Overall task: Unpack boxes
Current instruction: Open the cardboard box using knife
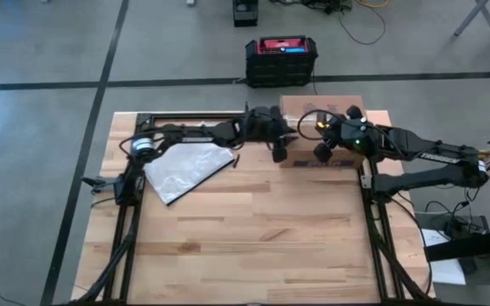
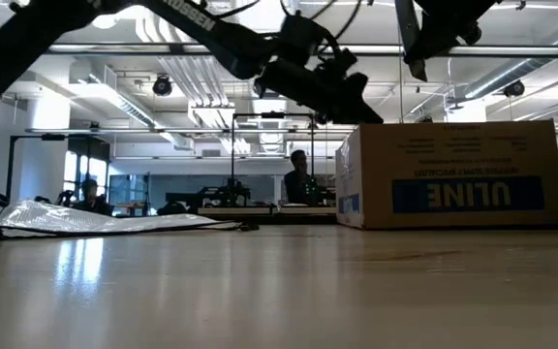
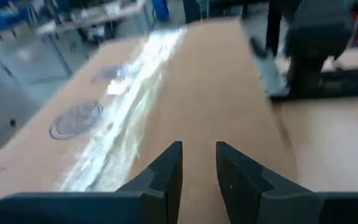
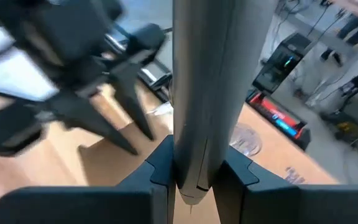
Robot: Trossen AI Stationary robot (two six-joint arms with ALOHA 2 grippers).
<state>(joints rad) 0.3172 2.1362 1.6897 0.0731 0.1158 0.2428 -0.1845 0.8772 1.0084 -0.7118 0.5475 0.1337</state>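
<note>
The brown cardboard box (image 1: 300, 106) (image 2: 453, 174) stands upside down at the table's far right, its blue ULINE label upside down. A shiny tape strip runs along the box top (image 3: 166, 81). My left gripper (image 1: 279, 151) (image 2: 352, 102) (image 3: 199, 165) is open, with a narrow gap, just above the box's left top edge; I cannot tell whether it touches. My right gripper (image 1: 326, 140) (image 2: 417, 44) (image 4: 194, 177) hangs above the box top, shut on a long grey tool (image 4: 207, 74) (image 2: 415, 63). My right gripper pinches the grey tool between its two fingers (image 4: 160, 165) near one end (image 4: 194, 155). The tool stands up crosswise to the fingers. It is lifted clear, and its free tip (image 2: 417, 73) points down, apart from the box top.
A silvery-white plastic bag (image 1: 185, 168) (image 2: 95, 221) lies flat on the table's left half. A black-and-red case (image 1: 281, 58) sits on the floor beyond the far edge. The near half of the wooden table (image 1: 253, 246) is bare. People show far back in the room (image 2: 298, 174).
</note>
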